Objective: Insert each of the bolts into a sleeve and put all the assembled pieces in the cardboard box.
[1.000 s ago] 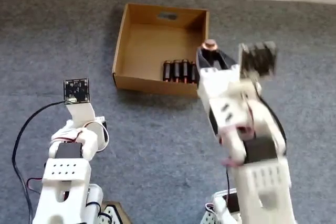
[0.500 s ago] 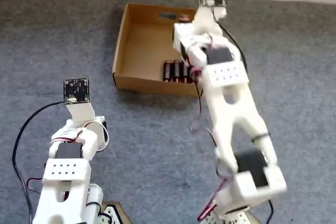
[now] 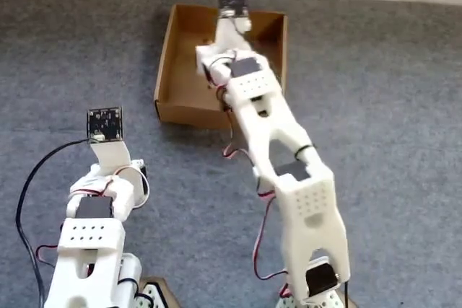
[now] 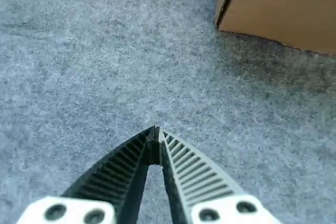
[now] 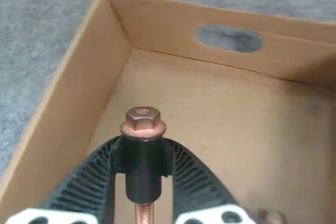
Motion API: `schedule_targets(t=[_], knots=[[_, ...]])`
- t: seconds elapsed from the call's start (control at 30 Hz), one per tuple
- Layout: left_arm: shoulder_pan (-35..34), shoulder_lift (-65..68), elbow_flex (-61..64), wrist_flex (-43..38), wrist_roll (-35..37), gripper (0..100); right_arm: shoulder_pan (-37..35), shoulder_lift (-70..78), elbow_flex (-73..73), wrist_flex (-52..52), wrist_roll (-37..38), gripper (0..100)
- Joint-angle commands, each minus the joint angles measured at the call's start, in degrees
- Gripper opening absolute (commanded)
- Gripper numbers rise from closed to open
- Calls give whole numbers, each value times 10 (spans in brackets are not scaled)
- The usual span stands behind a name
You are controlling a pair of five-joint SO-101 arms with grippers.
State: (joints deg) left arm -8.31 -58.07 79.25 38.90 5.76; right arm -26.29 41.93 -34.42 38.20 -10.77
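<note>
No writing is legible, even on the cardboard box (image 3: 188, 115).

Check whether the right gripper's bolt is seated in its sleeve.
Seated: the copper bolt passes through the black sleeve, head at one end, shank out the other, held by the right gripper.

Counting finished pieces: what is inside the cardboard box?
The right hand holds a copper bolt in a black sleeve above the brown cardboard box's floor. Its arm covers the near wall, so the finished pieces lying there are mostly hidden.
</note>
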Motion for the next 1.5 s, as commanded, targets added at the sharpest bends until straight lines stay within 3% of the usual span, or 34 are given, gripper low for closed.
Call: schedule_targets(t=[0.0, 0.27, 0.4, 0.63, 0.9, 1.17, 1.47], knots=[[-4, -11, -2, -11, -4, 8, -9, 30, -90, 44, 8, 7], [-4, -11, -2, -11, -4, 8, -9, 92, -198, 220, 7, 7], [-4, -11, -2, -11, -4, 8, -10, 123, -211, 245, 4, 7], [-4, -11, -2, -11, -4, 9, 0, 137, -212, 283, -113, 7], [-4, -11, -2, -11, -4, 9, 3, 142, -207, 302, -67, 12], [-4, -11, -2, -11, -4, 10, 26, 136, -233, 325, -66, 246], [-4, -11, -2, -11, -4, 10, 39, 138, -419, 447, -66, 232]])
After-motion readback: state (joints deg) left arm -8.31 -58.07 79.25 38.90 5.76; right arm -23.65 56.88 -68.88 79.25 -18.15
